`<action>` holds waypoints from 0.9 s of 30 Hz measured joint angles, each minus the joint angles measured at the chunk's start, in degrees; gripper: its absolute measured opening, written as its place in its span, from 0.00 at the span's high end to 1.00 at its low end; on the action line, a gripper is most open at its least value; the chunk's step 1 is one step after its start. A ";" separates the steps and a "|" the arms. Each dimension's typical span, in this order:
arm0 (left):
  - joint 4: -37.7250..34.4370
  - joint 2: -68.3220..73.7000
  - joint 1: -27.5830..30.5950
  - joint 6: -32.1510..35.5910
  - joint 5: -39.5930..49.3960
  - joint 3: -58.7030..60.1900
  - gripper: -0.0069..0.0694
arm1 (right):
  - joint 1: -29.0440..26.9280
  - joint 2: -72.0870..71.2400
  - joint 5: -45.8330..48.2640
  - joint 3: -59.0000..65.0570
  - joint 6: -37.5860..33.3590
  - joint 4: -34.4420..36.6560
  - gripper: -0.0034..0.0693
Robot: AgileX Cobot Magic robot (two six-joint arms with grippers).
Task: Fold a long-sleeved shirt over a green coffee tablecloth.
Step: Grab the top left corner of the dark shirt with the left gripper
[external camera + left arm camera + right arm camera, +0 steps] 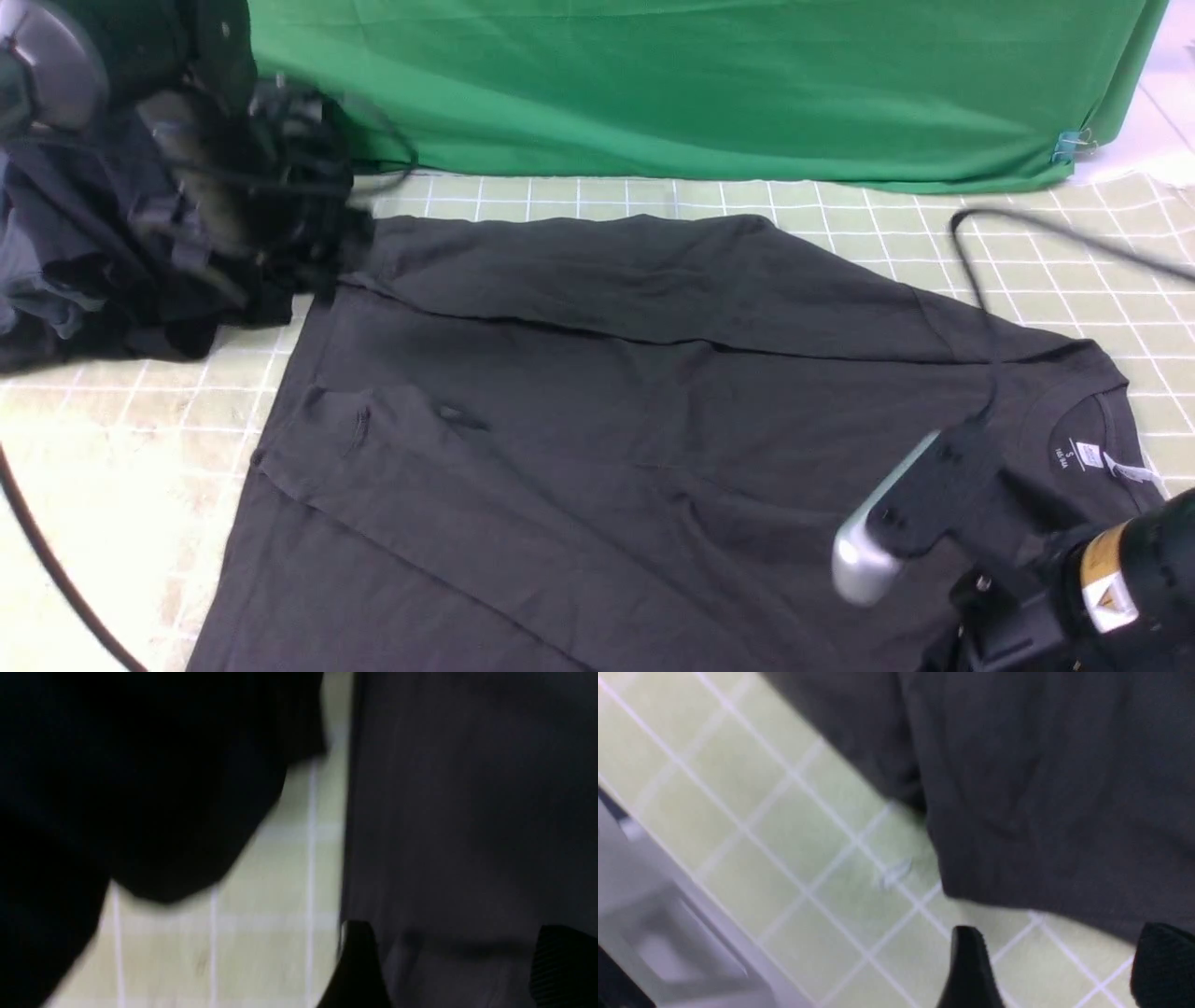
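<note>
The long-sleeved shirt [607, 392] lies spread, dark charcoal, on the green coffee tablecloth [1074, 280]. Its collar and neck label [1088, 457] are at the right, and the far sleeve is folded across the body. My left arm [261, 187] is blurred at the shirt's far left corner. In the left wrist view the left gripper [460, 952] is open just above shirt fabric [467, 812], beside the cloth [280, 905]. My right arm [934, 504] hangs near the collar. The right gripper [1064, 961] is open over bare tablecloth [784, 835], just off the shirt's edge [1041, 788]. The chest print is hidden.
A blacker bundle of garments [75, 280] sits at the far left beside the left arm. Plain bright green fabric [700, 84] hangs along the back. A black cable [971, 271] loops over the shirt's right shoulder. A grey edge [668, 933] borders the cloth in the right wrist view.
</note>
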 joint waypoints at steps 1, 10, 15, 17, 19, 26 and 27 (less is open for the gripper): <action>-1.17 1.08 0.24 -0.05 -1.04 -1.97 0.30 | 0.00 -0.54 0.00 -0.63 0.40 -0.06 0.35; -5.99 17.37 1.06 -7.67 2.58 -17.81 0.35 | 0.00 -1.41 -0.29 -3.47 1.33 -0.30 0.35; -7.67 22.77 1.06 -12.77 2.70 -24.10 0.35 | 0.00 -1.41 -0.29 -3.47 1.47 -0.36 0.35; -8.10 23.52 1.06 -13.35 2.59 -24.88 0.36 | 0.00 -1.41 -0.29 -3.47 1.47 -0.36 0.35; -8.17 23.95 1.06 -13.39 2.26 -24.95 0.39 | 0.00 -1.41 -0.24 -3.47 1.47 -0.54 0.35; -9.27 23.69 1.13 -11.42 5.78 -26.61 0.86 | 0.00 -1.41 -0.24 -3.47 1.47 -1.03 0.35; -9.72 23.28 1.13 -11.03 7.29 -27.31 0.88 | 0.00 -1.41 -0.24 -3.47 1.47 -1.15 0.35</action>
